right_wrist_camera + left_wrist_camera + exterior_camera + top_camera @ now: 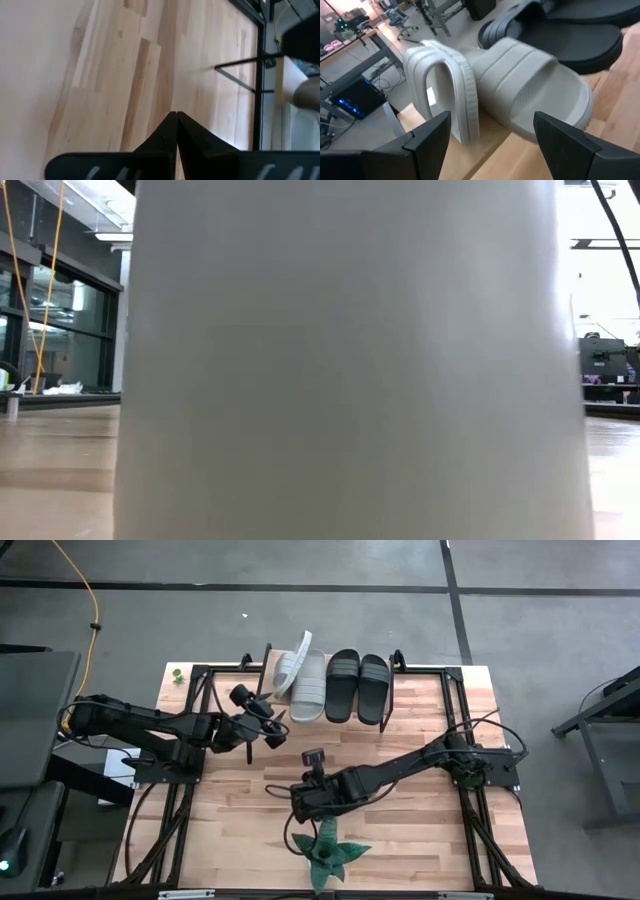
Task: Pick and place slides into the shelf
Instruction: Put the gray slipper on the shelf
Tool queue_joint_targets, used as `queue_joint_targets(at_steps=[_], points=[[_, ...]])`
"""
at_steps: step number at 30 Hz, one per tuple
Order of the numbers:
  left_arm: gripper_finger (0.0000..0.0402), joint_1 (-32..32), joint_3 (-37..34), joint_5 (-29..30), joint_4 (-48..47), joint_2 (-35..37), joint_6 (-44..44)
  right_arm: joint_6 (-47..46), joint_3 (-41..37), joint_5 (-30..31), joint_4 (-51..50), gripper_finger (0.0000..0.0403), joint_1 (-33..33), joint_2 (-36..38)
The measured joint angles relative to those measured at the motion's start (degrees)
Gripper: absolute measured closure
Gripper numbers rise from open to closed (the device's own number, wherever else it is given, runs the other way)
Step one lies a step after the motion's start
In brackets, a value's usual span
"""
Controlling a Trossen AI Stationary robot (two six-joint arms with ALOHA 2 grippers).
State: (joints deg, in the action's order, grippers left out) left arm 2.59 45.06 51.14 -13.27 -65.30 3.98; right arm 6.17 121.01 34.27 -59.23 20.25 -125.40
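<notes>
Wrapping up, we reckon: four slides at the table's (420, 780) far edge.
Black pair (357, 686) and one grey slide (309, 688) lie flat; second grey slide (291, 662) leans edgewise. Left gripper (274, 725) jaws wide, empty; right gripper (300, 802) jaws closed.

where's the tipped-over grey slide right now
In the high view the tipped grey slide leans on edge at the table's far edge, against the flat grey slide, just beyond the open left gripper.
</notes>
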Motion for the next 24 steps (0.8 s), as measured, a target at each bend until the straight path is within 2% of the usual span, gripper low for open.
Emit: queue_joint_targets(at_steps=[8, 18, 24], points=[[0.0131, 0.89, 0.0, 0.25, 5.45, 0.0, -4.52, 2.85, 0.0, -0.47, 1.91, 0.0402, 0.0, 0.0], [0.0131, 9.11, -0.01, -8.03, 6.46, -2.61, -4.82, 2.85, 0.02, -0.74, 1.97, 0.0402, 0.02, 0.0], [0.0131, 11.44, -0.02, -8.1, 7.38, -4.88, -5.17, 2.87, 0.04, -2.31, 2.19, 0.0402, 0.02, 0.0]])
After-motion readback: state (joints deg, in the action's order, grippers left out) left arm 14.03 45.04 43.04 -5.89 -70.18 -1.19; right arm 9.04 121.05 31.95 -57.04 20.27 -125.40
